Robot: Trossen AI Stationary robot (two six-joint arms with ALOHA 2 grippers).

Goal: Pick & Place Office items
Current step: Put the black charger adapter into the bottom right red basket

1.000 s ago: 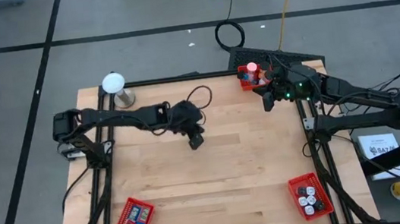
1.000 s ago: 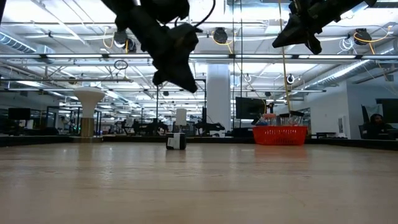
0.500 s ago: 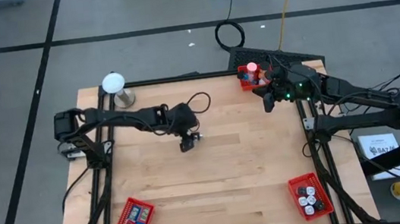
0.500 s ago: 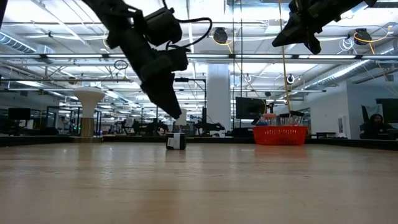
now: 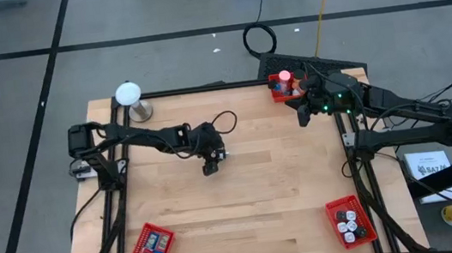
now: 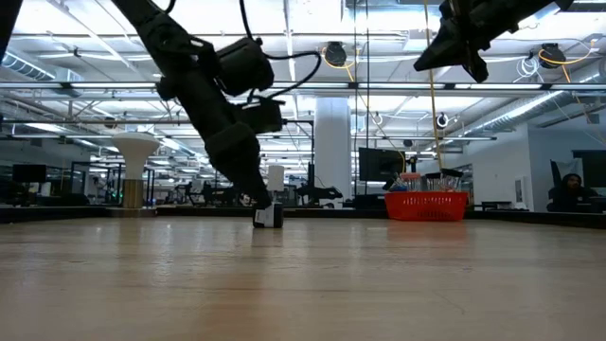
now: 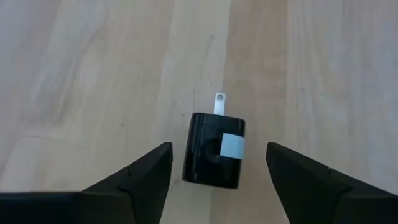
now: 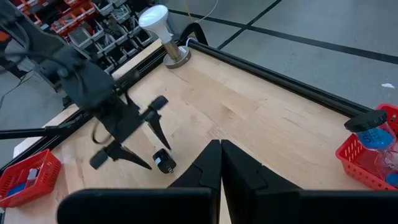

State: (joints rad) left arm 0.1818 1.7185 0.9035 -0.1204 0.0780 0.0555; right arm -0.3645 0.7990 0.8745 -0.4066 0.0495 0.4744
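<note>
The black charger block (image 7: 214, 149), white label on its face and a metal prong poking out one end, lies flat on the bare wood just left of centre in the high view. The left gripper (image 5: 210, 165) is right down over it, fingers spread wide. In the left wrist view the two dark fingers (image 7: 140, 177) flank the block on either side with clear gaps, neither one touching it. Nothing is held. In the low view the gripper tip comes down to the block's top edge, with the block (image 6: 268, 215) sitting on the table (image 5: 285, 188) at centre-left.

At the bottom of the high view sit two red mesh baskets, one at lower left (image 5: 149, 248) with blue and red pieces, one at lower right (image 5: 349, 220) with dark and white pieces.

Farther up, the right gripper (image 5: 303, 118) hangs near the upper right of the table, its fingers pressed together and empty. Just beyond it a third red basket (image 5: 279, 90) holds a pink round piece (image 5: 285, 76). At upper left stands the white lamp on its metal stand (image 5: 129, 95).
</note>
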